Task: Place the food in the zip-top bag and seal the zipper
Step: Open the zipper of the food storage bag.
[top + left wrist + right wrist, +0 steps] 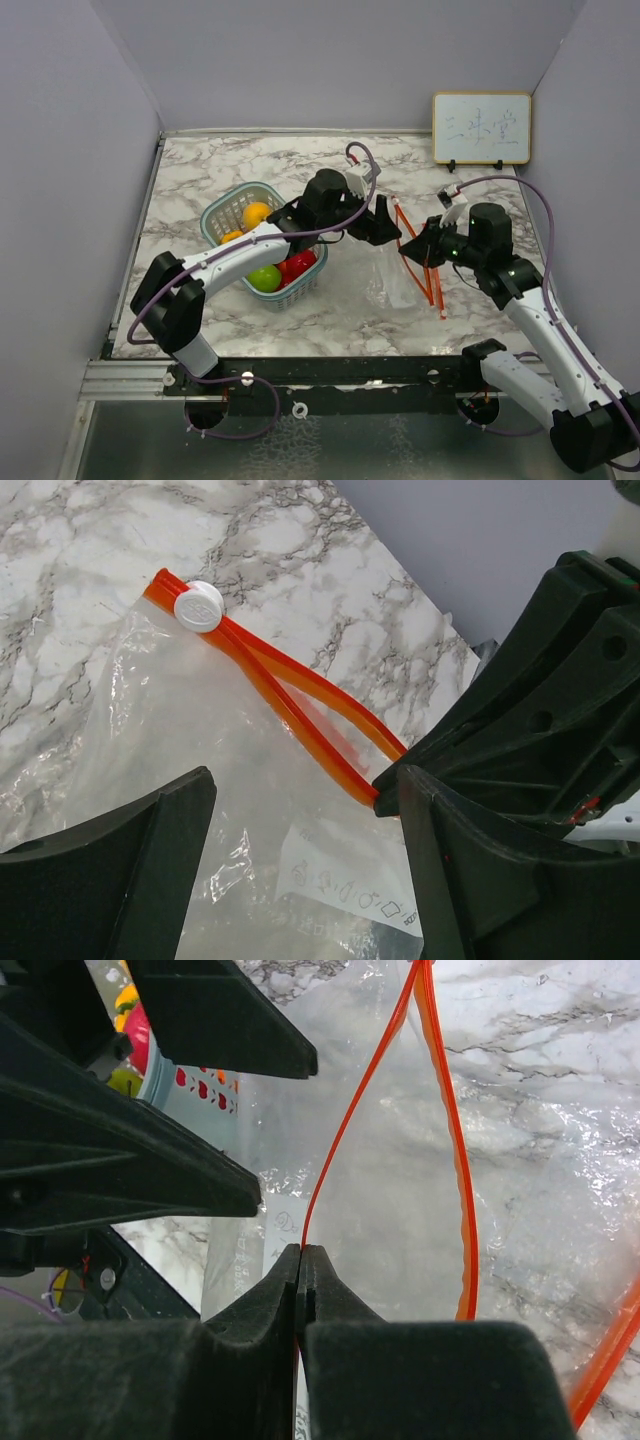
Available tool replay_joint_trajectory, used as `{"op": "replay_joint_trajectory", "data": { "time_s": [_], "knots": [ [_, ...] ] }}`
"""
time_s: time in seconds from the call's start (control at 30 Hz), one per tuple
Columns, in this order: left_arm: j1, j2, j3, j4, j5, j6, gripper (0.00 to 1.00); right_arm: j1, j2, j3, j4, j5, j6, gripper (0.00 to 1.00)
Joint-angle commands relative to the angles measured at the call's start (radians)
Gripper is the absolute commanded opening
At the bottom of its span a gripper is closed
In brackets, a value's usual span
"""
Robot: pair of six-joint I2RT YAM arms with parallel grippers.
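The clear zip-top bag hangs over the marble table right of centre, its mouth held open. The red-orange zipper carries a white slider at its far end. My right gripper is shut on one zipper strip; the other strip bows away to the right. It also shows in the top view. My left gripper is open and empty, its fingers spread over the bag's film beside the mouth. The food, toy fruits in red, green, orange and yellow, sits in the teal basket.
The teal mesh basket stands left of the bag, under the left arm. A small whiteboard leans on the back wall at right. Grey walls enclose the table on three sides.
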Motion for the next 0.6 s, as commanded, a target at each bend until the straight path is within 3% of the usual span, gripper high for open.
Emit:
{"op": "replay_joint_trajectory", "data": {
  "time_s": [0.0, 0.3, 0.37, 0.47, 0.57],
  "knots": [
    [-0.018, 0.040, 0.040, -0.002, -0.006, -0.019, 0.75, -0.004, 0.002, 0.046, 0.046, -0.047, -0.008, 0.01],
    [-0.049, 0.115, 0.113, 0.003, -0.018, -0.041, 0.69, -0.004, -0.002, 0.049, 0.059, -0.086, 0.000, 0.01],
    [-0.054, 0.122, 0.114, 0.007, -0.028, -0.041, 0.62, -0.004, -0.006, 0.050, 0.058, -0.089, 0.001, 0.01],
    [-0.059, 0.134, 0.117, 0.005, -0.031, -0.039, 0.37, -0.004, -0.012, 0.051, 0.056, -0.091, -0.001, 0.01],
    [-0.064, 0.147, 0.114, 0.003, -0.033, -0.038, 0.33, -0.004, -0.011, 0.055, 0.057, -0.095, -0.001, 0.01]
  ]
}}
